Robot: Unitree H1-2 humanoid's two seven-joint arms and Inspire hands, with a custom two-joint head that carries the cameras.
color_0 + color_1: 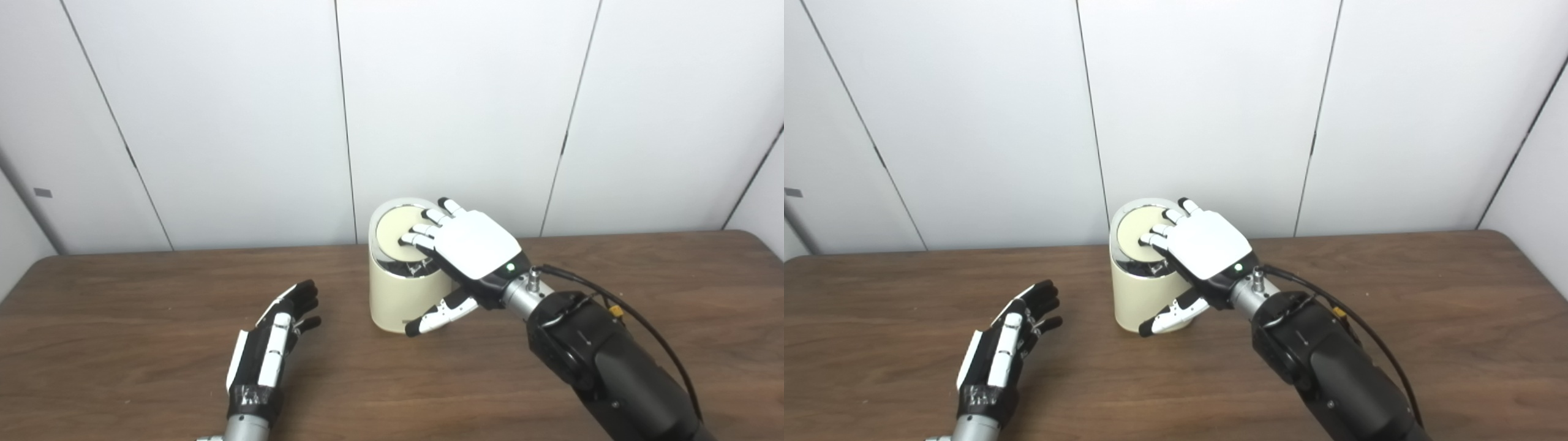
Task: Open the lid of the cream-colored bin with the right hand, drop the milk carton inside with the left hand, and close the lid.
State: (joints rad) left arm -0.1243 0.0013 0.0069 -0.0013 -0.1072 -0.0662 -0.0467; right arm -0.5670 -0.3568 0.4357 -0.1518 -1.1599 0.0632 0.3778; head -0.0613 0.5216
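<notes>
In the left eye view, a cream-colored bin (401, 294) stands upright on the brown desk (122, 294), near the wall. The right hand (471, 245) lies palm down over the top of the bin, its fingers (422, 231) spread and resting on the round lid (395, 233), which sits closed inside a shiny rim. The thumb hangs apart from them, down beside the front of the bin wall. This hand grips nothing. The left hand (272, 343) hovers low over the desk, well apart from the bin and to the side of the right fingers; its fingers are loosely open and hold nothing.

In the right eye view, the lid (1136, 234) shows just beyond the right fingers (1160, 234), whose tips touch it. The right hand (1206, 245) covers the right part of the bin's top. The left hand (1007, 349) is empty, fingers apart, pointing toward the bin. No milk carton shows in either view.
</notes>
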